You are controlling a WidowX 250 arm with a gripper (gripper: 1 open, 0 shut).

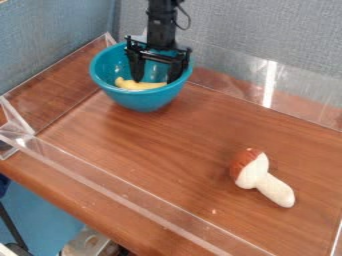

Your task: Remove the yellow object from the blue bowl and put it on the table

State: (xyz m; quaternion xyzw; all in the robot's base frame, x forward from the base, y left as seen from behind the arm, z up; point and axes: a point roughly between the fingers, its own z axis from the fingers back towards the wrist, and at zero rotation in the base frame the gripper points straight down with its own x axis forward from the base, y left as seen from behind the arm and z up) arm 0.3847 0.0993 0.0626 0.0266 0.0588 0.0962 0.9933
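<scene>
Yellow banana-like toy (134, 85) lies inside the teal-blue bowl (120, 98), long axis roughly left to right across the bowl floor; which end is tapered cannot be told. Tool (158, 70), fingers spread wide and empty, points down into the bowl. Bowl stands at the counter's (147, 150) far-left corner.

One stray toy in your view.
You have a brown-capped mushroom toy (262, 176) lying on its side, near clear acrylic walls (267, 80).
</scene>
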